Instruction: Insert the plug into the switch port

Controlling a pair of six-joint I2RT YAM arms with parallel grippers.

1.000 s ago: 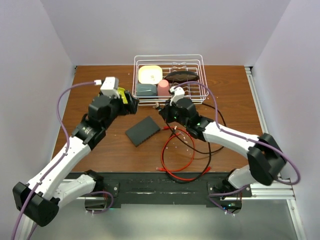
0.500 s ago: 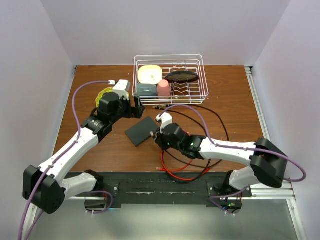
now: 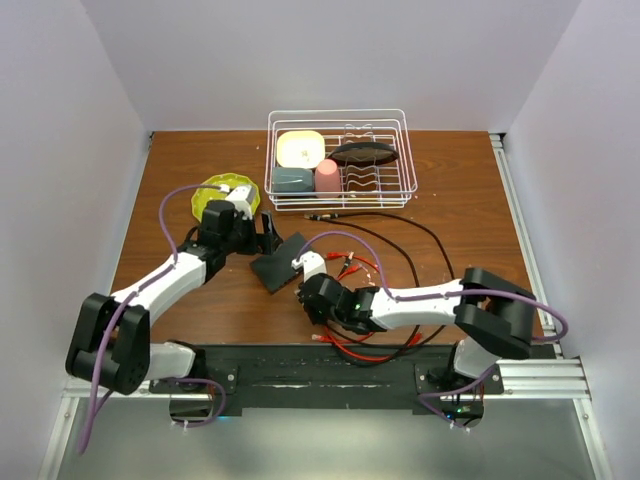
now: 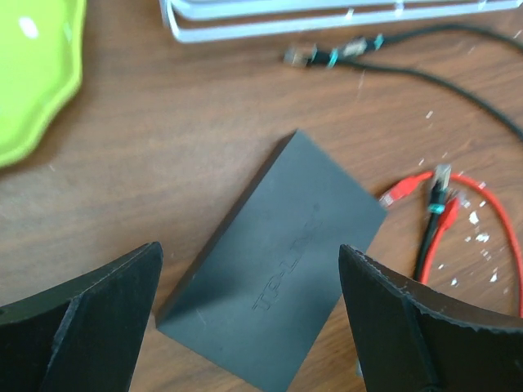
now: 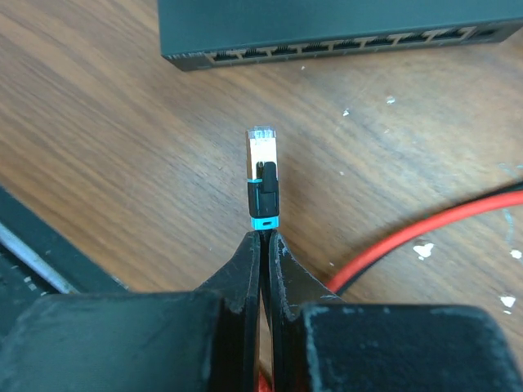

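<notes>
The switch [image 3: 278, 262] is a flat matte-black box lying askew on the wooden table. My left gripper [image 3: 270, 240] hovers over its far end. In the left wrist view this gripper [image 4: 249, 249] is open, its fingers wide on either side of the switch [image 4: 278, 261] without touching it. My right gripper [image 5: 263, 233] is shut on a black cable just behind the plug [image 5: 261, 175], which has a clear tip and a blue band. The plug points at the row of ports [image 5: 327, 51] on the switch's narrow edge, a short gap away. In the top view the right gripper [image 3: 303, 287] sits just right of the switch.
A white wire dish rack [image 3: 340, 195] with dishes stands at the back. A yellow-green plate [image 3: 215, 190] lies left of it. Red cable loops [image 3: 360, 345] and a black cable [image 3: 410, 225] lie to the right, with loose plugs [image 4: 409, 192] near the switch.
The left arm came almost straight down over the switch and its jaws widened. The right arm carried the plug from beside the rack to the switch's port edge.
</notes>
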